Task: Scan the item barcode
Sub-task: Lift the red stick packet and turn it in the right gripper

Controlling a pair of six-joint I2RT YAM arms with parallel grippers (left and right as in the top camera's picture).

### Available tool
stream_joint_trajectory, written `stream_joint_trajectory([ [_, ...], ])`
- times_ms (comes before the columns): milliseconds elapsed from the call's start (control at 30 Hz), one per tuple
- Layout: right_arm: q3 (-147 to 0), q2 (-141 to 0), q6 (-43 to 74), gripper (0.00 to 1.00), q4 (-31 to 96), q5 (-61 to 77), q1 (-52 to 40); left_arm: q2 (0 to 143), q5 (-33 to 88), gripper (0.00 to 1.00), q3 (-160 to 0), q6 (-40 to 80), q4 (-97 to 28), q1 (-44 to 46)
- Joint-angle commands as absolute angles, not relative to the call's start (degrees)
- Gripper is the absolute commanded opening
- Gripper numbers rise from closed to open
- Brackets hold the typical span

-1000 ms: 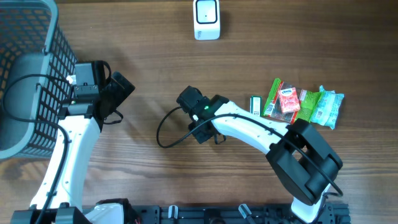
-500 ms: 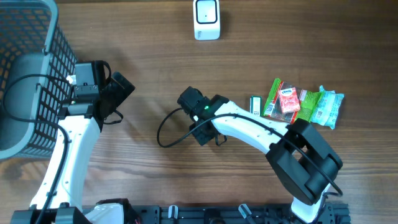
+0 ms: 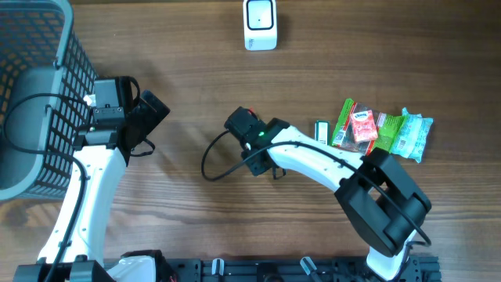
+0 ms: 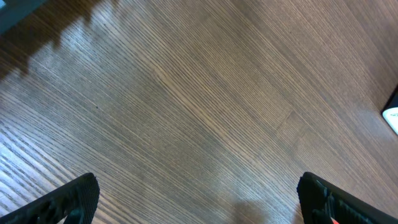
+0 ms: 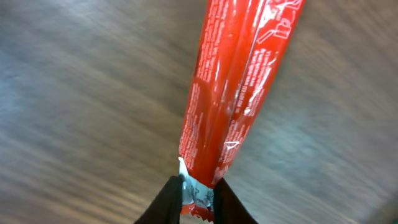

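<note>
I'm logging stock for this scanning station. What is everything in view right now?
table: one, brown wood, under everything.
basket: one, grey mesh, left edge.
scanner: one, white, top centre.
snack packets: about four, green, red, teal, piled at right.
small pale item: one, left of that pile.
red packet: one, held by its end, mid-table.
left hand: one, black, open over bare table by basket.
right hand: one, black, shut on red packet.
</note>
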State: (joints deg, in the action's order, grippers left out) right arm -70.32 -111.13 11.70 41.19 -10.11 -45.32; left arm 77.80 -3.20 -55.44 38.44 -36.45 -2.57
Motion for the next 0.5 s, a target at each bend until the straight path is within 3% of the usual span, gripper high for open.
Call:
stream_joint_trajectory([
  [0, -69.8, -112.2, 11.8, 0.14, 42.1, -18.3, -43.2, 78.0, -4.2, 1.00, -55.5, 37.8, -36.3, -2.4],
  [67, -69.8, -112.2, 9.7, 0.17, 42.5, -19.2, -42.1, 78.0, -4.2, 1.00, -55.5, 37.8, -36.3, -2.4],
  [133, -69.8, -112.2, 9.0, 0.28, 42.6, -18.2, -41.4, 78.0, -4.2, 1.00, -55.5, 37.8, -36.3, -2.4],
  [200, -69.8, -112.2, 9.0, 0.32, 42.5, -16.8, -41.0, 78.0, -4.2, 1.00, -55.5, 37.8, -36.3, -2.4],
  [367, -69.8, -112.2, 9.0, 0.35, 42.5, -13.9, -39.6, 78.0, -4.2, 1.00, -55.5, 37.8, -36.3, -2.4],
  [467, -69.9, -112.2, 5.4, 0.37, 42.0, -5.1, -36.8, 78.0, -4.2, 1.00, -55.5, 37.8, -36.3, -2.4],
])
